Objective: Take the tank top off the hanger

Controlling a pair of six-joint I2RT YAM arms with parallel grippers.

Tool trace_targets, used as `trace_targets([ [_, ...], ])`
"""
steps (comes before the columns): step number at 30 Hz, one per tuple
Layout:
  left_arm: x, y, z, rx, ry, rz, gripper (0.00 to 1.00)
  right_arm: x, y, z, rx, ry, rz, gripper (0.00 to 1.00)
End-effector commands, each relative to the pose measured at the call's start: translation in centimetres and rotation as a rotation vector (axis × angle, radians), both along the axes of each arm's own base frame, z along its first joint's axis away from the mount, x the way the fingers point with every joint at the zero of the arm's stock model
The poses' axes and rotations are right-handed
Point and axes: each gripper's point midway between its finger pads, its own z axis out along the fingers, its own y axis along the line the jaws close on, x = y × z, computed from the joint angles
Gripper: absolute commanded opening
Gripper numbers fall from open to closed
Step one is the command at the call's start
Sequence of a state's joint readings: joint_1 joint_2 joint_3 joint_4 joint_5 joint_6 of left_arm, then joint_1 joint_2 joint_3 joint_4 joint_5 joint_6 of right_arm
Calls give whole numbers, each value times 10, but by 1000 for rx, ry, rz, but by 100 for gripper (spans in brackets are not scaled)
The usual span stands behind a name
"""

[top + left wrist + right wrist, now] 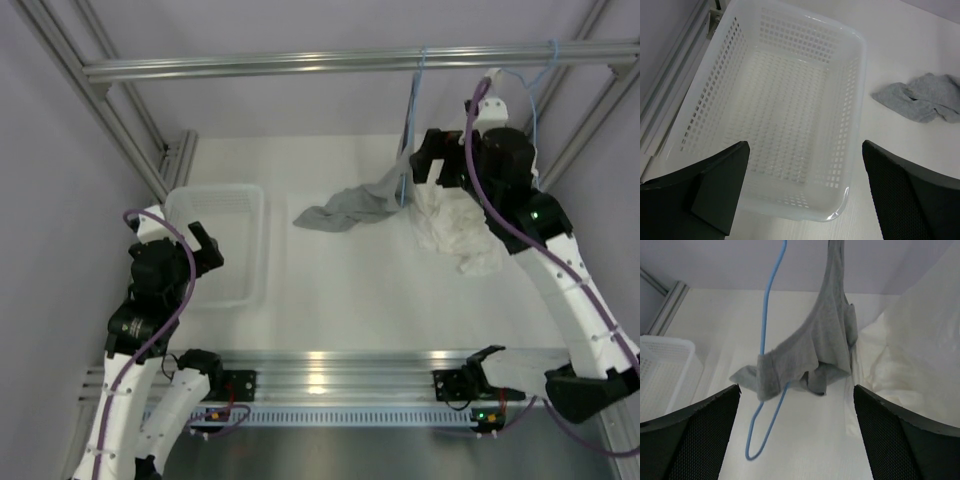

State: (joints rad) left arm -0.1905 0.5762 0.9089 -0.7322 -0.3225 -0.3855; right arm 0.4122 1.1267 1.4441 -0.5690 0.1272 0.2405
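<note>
Matte white tabletop point(350, 290), evenly lit. Pale lilac wall panels point(60, 200) enclose it. Silver aluminium crossbar point(250, 65) spans overhead.

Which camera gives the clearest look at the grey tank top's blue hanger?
The right wrist view: the hanger hangs close up, with the tank top looped around its wire. The top view shows it only as a thin line under the rail. The left wrist view misses it.

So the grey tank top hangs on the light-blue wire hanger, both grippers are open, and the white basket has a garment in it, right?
No: the white perforated basket is empty, as the left wrist view shows. The rest stands: the grey tank top hangs on the light-blue wire hanger, and the left gripper and right gripper are open.
</note>
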Motion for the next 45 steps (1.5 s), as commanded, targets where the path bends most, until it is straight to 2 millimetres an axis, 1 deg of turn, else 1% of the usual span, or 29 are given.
trace_targets([
  [1, 7, -5, 10, -5, -43, -31, 99, 29, 4, 43, -62, -111, -51, 92],
  [2, 8, -6, 10, -6, -41, -33, 99, 36, 7, 41, -89, -106, -47, 90],
  [3, 9, -6, 9, -5, -37, -33, 99, 39, 12, 54, -89, -125, -40, 88],
  [4, 9, -6, 8, -3, -33, -35, 99, 46, 18, 44, -115, -92, -33, 86],
  [6, 9, -6, 8, -5, -34, -36, 99, 43, 27, 51, -122, -109, -22, 85],
  [8, 9, -6, 8, -4, -35, -35, 99, 42, 28, 57, -120, -123, -32, 84],
  [10, 8, -6, 8, -4, -35, -36, 99, 47, 33, 55, -131, -120, -33, 82],
  [11, 9, -7, 8, -5, -35, -38, 99, 52, 30, 59, -145, -129, -61, 81],
  [12, 9, -7, 9, -6, -36, -40, 99, 64, 33, 48, -173, -106, -76, 79],
  [14, 9, -8, 8, -7, -36, -43, 99, 76, 27, 46, -207, -101, -148, 70],
  [15, 9, -8, 8, -6, -36, -44, 99, 85, 28, 38, -225, -83, -165, 64],
  [17, 9, -8, 8, -7, -37, -47, 99, 89, 28, 39, -239, -87, -189, 56],
  [18, 9, -8, 8, -7, -37, -47, 99, 91, 33, 36, -248, -82, -184, 53],
  [20, 9, -9, 9, -8, -38, -53, 99, 92, 34, 35, -253, -82, -196, 47],
  [21, 9, -9, 9, -10, -38, -52, 99, 93, 34, 34, -259, -80, -201, 39],
  [22, 9, -9, 8, -9, -36, -54, 99, 93, 34, 33, -260, -78, -207, 36],
  [26, 9, -11, 9, -13, -39, -64, 99, 88, 25, 32, -259, -74, -253, 28],
  [29, 9, -12, 8, -15, -38, -70, 99, 85, 20, 29, -262, -70, -266, 15],
  [30, 10, -13, 8, -16, -37, -74, 99, 84, 22, 31, -257, -72, -259, 2],
  [31, 10, -14, 8, -17, -38, -76, 99, 84, 22, 32, -255, -74, -255, 0],
  [36, 11, -15, 7, -17, -33, -84, 99, 80, 18, 45, -252, -113, -254, 0],
  [37, 11, -16, 8, -18, -34, -87, 99, 80, 17, 39, -271, -114, -250, 0],
  [38, 11, -16, 8, -18, -34, -88, 99, 78, 16, 53, -236, -164, -253, 0],
  [39, 11, -16, 7, -18, -31, -88, 99, 77, 16, 56, -225, -183, -253, 0],
  [40, 11, -16, 7, -19, -32, -90, 99, 77, 17, 51, -229, -187, -244, 0],
  [41, 11, -16, 7, -17, -32, -90, 99, 74, 15, 63, -193, -229, -248, 0],
  [42, 11, -16, 7, -18, -34, -88, 99, 73, 14, 67, -182, -246, -241, 0],
  [43, 11, -16, 7, -17, -32, -90, 99, 73, 18, 61, -179, -249, -220, 0],
  [45, 11, -16, 8, -18, -35, -92, 99, 70, 15, 77, -132, -308, -212, 0],
])
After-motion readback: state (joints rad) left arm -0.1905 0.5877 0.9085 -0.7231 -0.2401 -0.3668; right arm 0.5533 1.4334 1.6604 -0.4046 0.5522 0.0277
